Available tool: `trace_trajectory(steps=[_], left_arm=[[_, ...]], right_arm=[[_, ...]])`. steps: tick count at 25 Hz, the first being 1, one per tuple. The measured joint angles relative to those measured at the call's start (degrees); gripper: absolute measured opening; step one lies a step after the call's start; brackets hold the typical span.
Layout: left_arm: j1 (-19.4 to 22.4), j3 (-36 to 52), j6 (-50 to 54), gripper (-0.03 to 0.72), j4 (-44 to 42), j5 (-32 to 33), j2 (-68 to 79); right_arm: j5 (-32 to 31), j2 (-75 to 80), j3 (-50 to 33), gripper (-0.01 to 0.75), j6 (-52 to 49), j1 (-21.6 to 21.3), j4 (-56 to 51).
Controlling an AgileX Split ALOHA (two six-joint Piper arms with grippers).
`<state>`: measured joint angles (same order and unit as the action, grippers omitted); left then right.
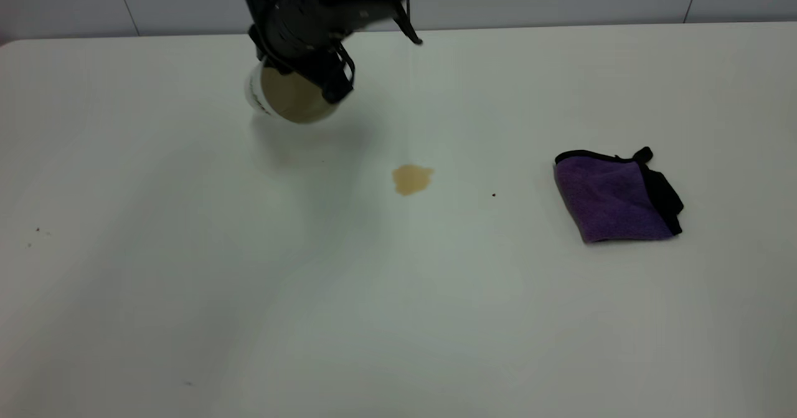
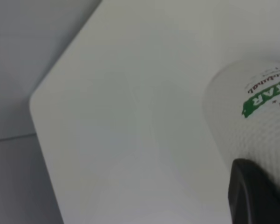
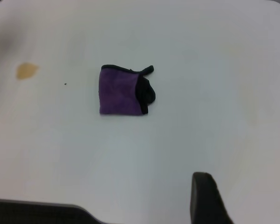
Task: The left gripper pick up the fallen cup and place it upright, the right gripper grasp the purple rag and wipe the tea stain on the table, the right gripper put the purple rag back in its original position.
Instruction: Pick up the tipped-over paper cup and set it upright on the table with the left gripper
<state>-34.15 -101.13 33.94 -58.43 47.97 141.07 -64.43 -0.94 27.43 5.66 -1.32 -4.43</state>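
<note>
On the white surface (image 1: 398, 318), the purple rag (image 1: 613, 199) lies right of the tea stain (image 1: 411, 179). Farther left, the left gripper (image 1: 311, 72) grasps the tilted cup (image 1: 289, 97), seemingly lifted; its wrist view alone shows green lettering. The right gripper (image 3: 240, 200) appears spread apart, only in its own view.

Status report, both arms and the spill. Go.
Left gripper shut on the cup, lifted and tilted, mouth toward camera. Right gripper open, high above the table, off the purple rag. Tea stain unwiped, nothing in the way.

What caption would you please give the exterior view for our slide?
Left gripper holds the tilted cup above the table; tea stain and purple rag await.
</note>
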Motion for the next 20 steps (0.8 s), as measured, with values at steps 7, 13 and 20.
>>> trace_trajectory(steps=[7,13,20], left_arm=[[10.04,0.0,-30.88,-0.026,33.04,0.27,-9.86],[22.27,0.0,-51.88,-0.026,56.92,2.18,-10.83],[30.49,0.0,-62.46,-0.026,72.17,2.13,-8.01]], right_arm=[[0.0,0.0,0.0,0.429,0.0,0.0,0.0],[0.0,0.0,0.0,0.429,0.0,0.0,0.0],[0.0,0.0,0.0,0.429,0.0,0.0,0.0]])
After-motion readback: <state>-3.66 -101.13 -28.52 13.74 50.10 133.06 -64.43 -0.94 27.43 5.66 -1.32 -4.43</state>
